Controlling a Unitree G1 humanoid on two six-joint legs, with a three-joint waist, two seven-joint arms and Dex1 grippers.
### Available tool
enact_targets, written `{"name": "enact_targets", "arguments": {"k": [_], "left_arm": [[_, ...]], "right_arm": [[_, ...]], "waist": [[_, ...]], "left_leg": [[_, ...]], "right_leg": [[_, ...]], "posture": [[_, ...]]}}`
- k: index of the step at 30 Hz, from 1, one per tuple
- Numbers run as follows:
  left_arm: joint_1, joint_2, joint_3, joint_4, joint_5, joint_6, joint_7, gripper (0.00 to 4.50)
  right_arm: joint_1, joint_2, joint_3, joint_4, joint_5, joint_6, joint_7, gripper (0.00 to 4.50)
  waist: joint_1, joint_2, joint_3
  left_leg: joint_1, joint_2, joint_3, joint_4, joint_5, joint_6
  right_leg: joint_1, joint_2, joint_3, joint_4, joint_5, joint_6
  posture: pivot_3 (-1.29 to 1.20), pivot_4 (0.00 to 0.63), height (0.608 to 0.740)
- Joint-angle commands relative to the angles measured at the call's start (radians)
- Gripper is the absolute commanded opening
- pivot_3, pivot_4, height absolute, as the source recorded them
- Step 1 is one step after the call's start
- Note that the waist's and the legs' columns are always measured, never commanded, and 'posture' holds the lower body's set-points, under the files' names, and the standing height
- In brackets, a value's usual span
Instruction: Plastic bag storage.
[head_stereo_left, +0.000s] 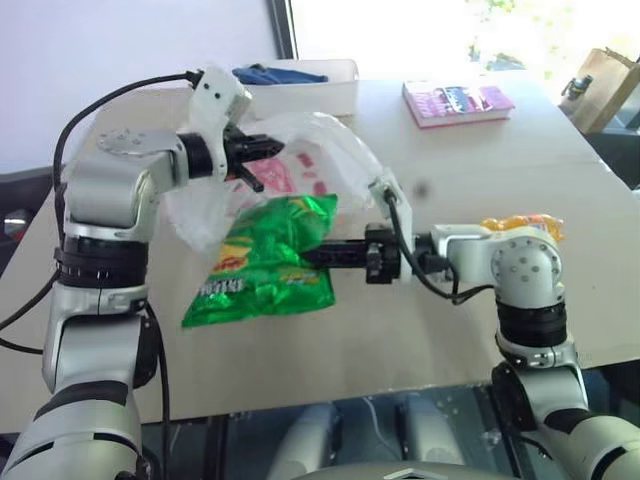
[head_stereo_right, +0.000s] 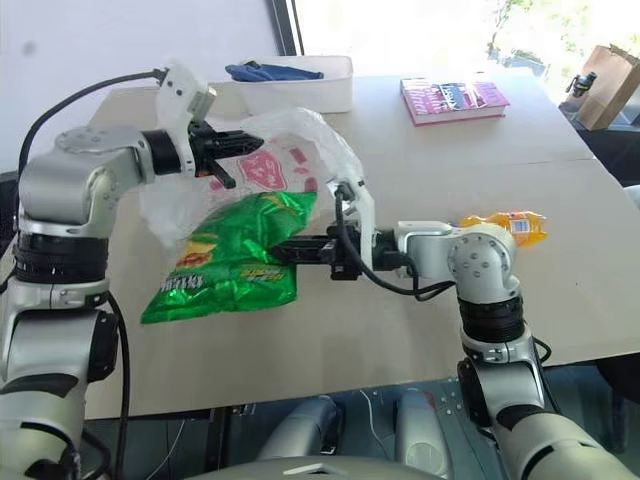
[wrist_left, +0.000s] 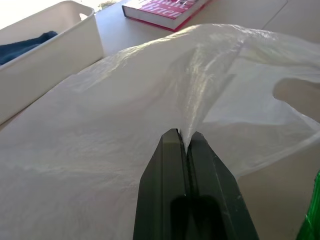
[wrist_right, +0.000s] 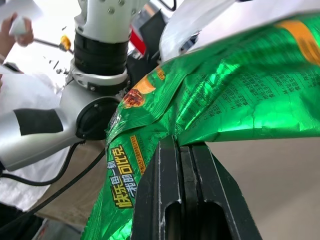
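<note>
Pinching a fold of the plastic bag (wrist_left: 150, 125) between its closed fingers, the left hand (head_stereo_left: 262, 148) holds the thin white bag lifted above the tabletop (head_stereo_left: 480, 300), just in front of the white bin (head_stereo_left: 310, 90) with blue cloth (head_stereo_left: 275, 74) in it. Below the bag, the right hand (head_stereo_left: 318, 255) is clamped on the edge of the green snack packet (head_stereo_left: 265, 265), whose far end hangs in the air above the tabletop. Well to the right of the bag lie a pink book (head_stereo_left: 457, 102) and a bottle of orange drink (head_stereo_left: 530, 224).
</note>
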Motion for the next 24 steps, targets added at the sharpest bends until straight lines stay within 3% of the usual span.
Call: {"name": "enact_targets", "arguments": {"k": [1,9,14,18,22,24], "left_arm": [[-0.004,0.021,0.054,-0.054,-0.034,0.039,-0.004,0.00],[0.105,0.146,0.093,-0.179,-0.123,0.172,-0.083,0.00],[0.086,0.131,0.103,-0.221,-0.192,0.276,-0.058,0.00],[-0.004,0.044,0.144,-0.217,-0.276,0.431,0.009,0.00],[-0.114,-0.135,0.262,-0.203,-0.338,0.619,0.152,0.00],[-0.134,-0.178,0.297,-0.212,-0.350,0.664,0.190,0.00]], "right_arm": [[-0.025,0.015,0.003,0.031,-0.049,-0.065,-0.003,0.03],[-0.114,-0.021,-0.109,0.340,-0.218,-0.245,-0.027,0.03],[-0.179,-0.009,-0.158,0.462,-0.303,-0.338,-0.074,0.03],[-0.201,0.031,-0.154,0.496,-0.371,-0.416,-0.114,0.03],[-0.206,0.150,-0.071,0.507,-0.483,-0.558,-0.145,0.03],[-0.206,0.203,-0.035,0.524,-0.524,-0.608,-0.144,0.03]], "waist": [[0.000,0.000,0.000],[0.000,0.001,0.000],[0.001,0.001,0.001],[0.000,0.001,0.001],[-0.008,0.000,0.001],[-0.024,0.001,0.001]], "left_leg": [[0.000,0.000,0.000,0.000,0.000,0.000],[0.000,0.000,0.001,0.000,0.000,0.000],[0.000,0.000,0.001,0.000,0.000,0.000],[0.000,0.000,0.001,0.000,0.000,0.000],[0.000,0.000,0.001,0.000,0.000,0.000],[0.000,0.000,0.002,0.000,0.000,0.000]], "right_leg": [[0.000,0.000,0.000,0.000,0.000,0.000],[0.000,0.002,0.000,0.000,0.000,0.000],[0.000,0.002,0.000,0.000,0.000,0.000],[0.000,0.002,0.000,0.000,0.000,0.000],[0.000,0.002,0.000,0.001,0.000,0.000],[-0.001,0.002,0.000,0.001,0.000,0.000]], "posture": [[0.00,0.150,0.740],[0.00,0.150,0.740],[0.00,0.150,0.740],[0.00,0.150,0.740],[0.00,0.150,0.740],[0.00,0.150,0.740]]}}
